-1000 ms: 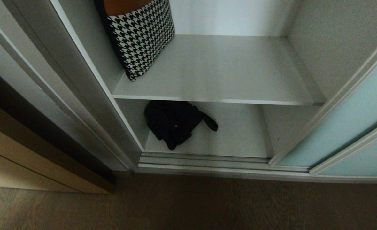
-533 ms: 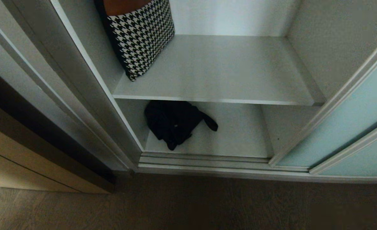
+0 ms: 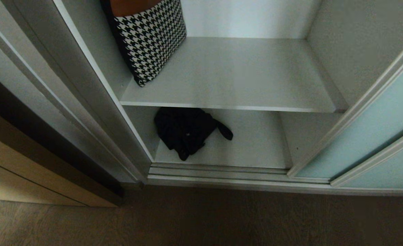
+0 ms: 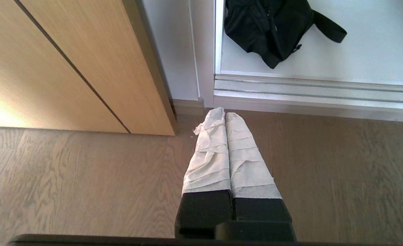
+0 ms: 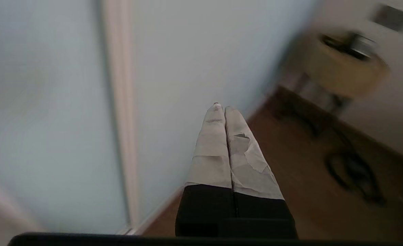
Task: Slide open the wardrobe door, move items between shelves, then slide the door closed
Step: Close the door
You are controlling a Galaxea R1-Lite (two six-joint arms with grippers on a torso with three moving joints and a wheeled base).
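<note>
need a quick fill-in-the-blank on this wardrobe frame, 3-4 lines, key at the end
1. The black bag lies on the ____ shelf.
2. The houndstooth piece stands at the ____ end of the upper shelf.
3. The sliding door stands ____.
4. The left claw hangs over the floor with its fingers ____.

Missing words: lower; left; open; shut

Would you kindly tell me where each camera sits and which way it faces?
Head view: high, looking down into the open wardrobe at the black bag and houndstooth piece; no arm shows.
Left wrist view: behind the left gripper, jaws shut, facing floor and wardrobe bottom.
Right wrist view: behind the right gripper, jaws shut, facing the sliding wardrobe door.
Head and left wrist views share the bag.
</note>
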